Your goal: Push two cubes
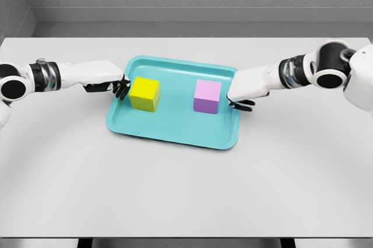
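Left hand (111, 82) fingers (121, 89), loosely spread and holding nothing, sit beside the yellow cube (144, 94); the right hand (247, 85) likewise near the pink cube (207, 96). Both cubes stand apart on the teal tray (175, 134); push inward squarely and evenly.

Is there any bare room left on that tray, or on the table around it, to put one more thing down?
Yes. On the tray, the strip between the yellow cube and the pink cube is bare, and so is the front part near its rim. The table in front is wide open. It is crowded at the tray's ends, where the left robot hand and right robot hand sit.
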Robot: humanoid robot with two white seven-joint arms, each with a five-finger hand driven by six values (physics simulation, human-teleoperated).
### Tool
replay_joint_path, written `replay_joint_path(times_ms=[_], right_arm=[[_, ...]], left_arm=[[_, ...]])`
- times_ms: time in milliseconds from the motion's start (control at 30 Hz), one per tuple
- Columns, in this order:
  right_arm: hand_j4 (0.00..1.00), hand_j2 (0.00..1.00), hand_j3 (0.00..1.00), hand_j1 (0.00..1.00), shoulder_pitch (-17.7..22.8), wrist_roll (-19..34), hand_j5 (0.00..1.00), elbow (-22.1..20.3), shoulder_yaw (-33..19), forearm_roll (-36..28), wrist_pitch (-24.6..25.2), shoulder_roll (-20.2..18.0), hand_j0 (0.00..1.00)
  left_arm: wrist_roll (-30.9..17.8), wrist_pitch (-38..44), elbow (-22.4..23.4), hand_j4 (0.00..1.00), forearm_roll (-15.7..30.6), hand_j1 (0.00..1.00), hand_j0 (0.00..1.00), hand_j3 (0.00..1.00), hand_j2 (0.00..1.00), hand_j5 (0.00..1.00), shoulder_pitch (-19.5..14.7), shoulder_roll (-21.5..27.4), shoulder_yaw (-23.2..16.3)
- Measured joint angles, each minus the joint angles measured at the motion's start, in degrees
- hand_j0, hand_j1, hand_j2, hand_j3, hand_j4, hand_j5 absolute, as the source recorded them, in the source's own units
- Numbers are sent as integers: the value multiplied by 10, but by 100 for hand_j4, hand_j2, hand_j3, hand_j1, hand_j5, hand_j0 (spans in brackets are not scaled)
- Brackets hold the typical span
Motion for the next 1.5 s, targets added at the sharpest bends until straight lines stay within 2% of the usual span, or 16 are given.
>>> replay_joint_path(times_ms=[367,467,767,1033,1300,1500], right_arm=[[0,0,0,0,-6,0,0,33,11,1,0,35,0],[0,0,0,0,-7,0,0,39,11,7,0,45,0],[0,0,0,0,-14,0,0,61,14,20,0,82,0],[0,0,0,0,-31,0,0,126,7,21,0,80,0],[0,0,0,0,-42,0,0,196,7,21,0,124,0],[0,0,0,0,-41,5,0,209,4,23,3,149,0]], left_arm=[[0,1,0,21,-11,21,21,21,21,21,-2,-15,-8],[0,1,19,21,-12,21,21,21,21,21,-32,-9,-3],[0,0,57,21,-48,21,21,21,21,21,-33,-24,-5],[0,9,60,21,-66,21,21,21,21,21,-31,-47,-8],[-1,14,60,21,-67,21,21,21,21,21,-31,-58,-9],[-1,10,60,21,-72,21,21,21,21,21,-32,-79,-11]])
